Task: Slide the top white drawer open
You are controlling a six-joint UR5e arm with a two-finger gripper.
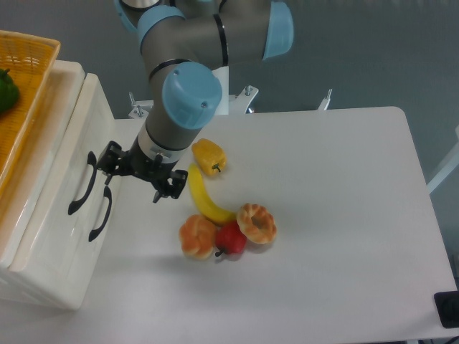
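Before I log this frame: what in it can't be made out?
- Pincer: fingertips are small dark shapes under the wrist; it is open, but whether it touches the top white drawer cannot be told.
- Orange basket: cut off by the left edge; the green item inside is only partly seen.
- Black object: cut off at the lower right corner, unidentifiable.

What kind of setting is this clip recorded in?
Probably a robot lab set up as a mock kitchen: a bare white table, toy-like food such as a banana, and a small drawer cabinet beside the arm.
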